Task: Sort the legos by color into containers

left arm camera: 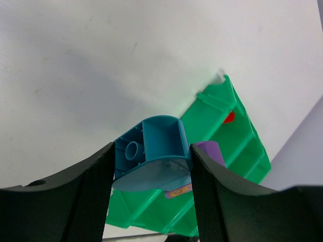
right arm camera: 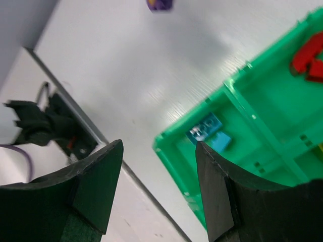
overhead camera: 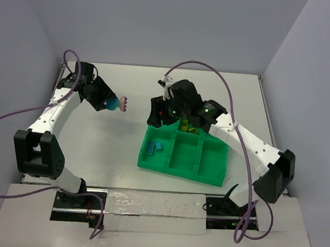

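My left gripper (overhead camera: pixel 113 103) is shut on a blue-teal lego (left arm camera: pixel 154 143), held above the table left of the green tray (overhead camera: pixel 206 178). A purple piece (left arm camera: pixel 214 151) with a pinkish printed face sticks to that lego's far side. My right gripper (overhead camera: pixel 154 116) hangs open and empty over the tray's far left corner. In the right wrist view its jaws (right arm camera: pixel 159 171) stand wide apart above the tray's rim (right arm camera: pixel 169 142). Two blue legos (right arm camera: pixel 208 132) lie in a left compartment (overhead camera: pixel 155 147). Red legos (right arm camera: pixel 307 56) and yellow-green legos (overhead camera: pixel 187 127) lie in other compartments.
Grey walls close in the white table on three sides. Purple cables (overhead camera: pixel 212 70) arc over both arms. A white strip (overhead camera: pixel 156 204) runs along the near edge between the arm bases. The tray sits right of centre, turned slightly.
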